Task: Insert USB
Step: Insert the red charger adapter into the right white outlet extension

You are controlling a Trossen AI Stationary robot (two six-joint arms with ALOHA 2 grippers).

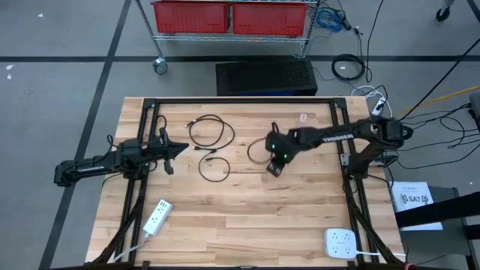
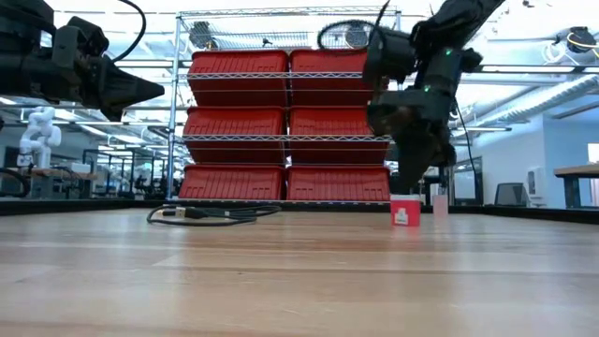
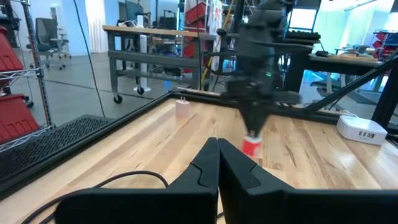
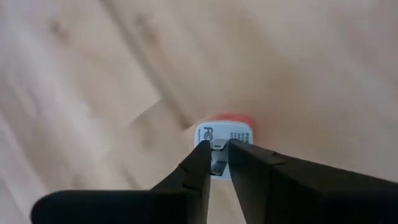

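Right wrist view: a red-and-white charger is pinched by the right end effector; a square, centred squeeze is advised. Left end effector is kept closed, empty.

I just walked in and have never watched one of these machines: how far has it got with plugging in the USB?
Early on. Nothing looks plugged in yet: the black cables lie loose on the table. In hand: the right gripper has its fingers around the prongs of a small red-and-white charger carried just above the wood. The left gripper waits shut, off to the side. Left to do: pick up a cable end and insert it.
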